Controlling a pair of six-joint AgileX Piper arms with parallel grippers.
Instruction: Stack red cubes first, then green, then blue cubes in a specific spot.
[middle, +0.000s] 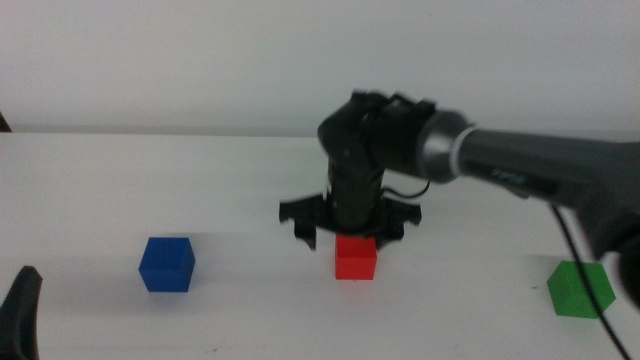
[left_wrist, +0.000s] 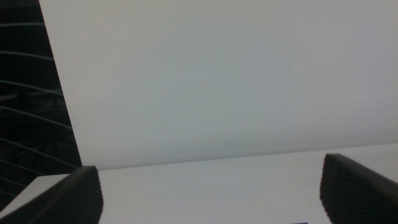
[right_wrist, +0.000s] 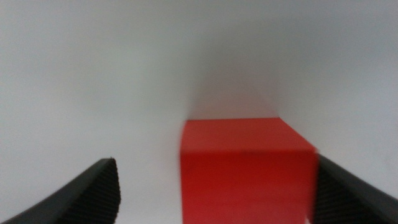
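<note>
My right claw (middle: 347, 232) stands released directly over the red cube (middle: 356, 257) at worktop (middle: 240, 200) centre, jaws straddling it. Blue cube (middle: 166, 264) at nine o'clock, green cube (middle: 580, 289) at four. Left claw (middle: 20, 310) waits, parted.

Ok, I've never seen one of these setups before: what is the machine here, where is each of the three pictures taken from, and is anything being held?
This is a two-armed table robot, each arm ending in a two-jawed gripper. The middle view looks down over the white table; the other two come from cameras on the wrists. The right gripper hangs just over the red cube, jaws open. Its wrist view shows the cube between the jaws, close to one and clear of the other, so nothing is held. The left gripper waits at the bottom edge, jaws open, seeing only bare table. The blue cube sits to the left and the green cube to the right, each alone. Nothing is stacked yet.
</note>
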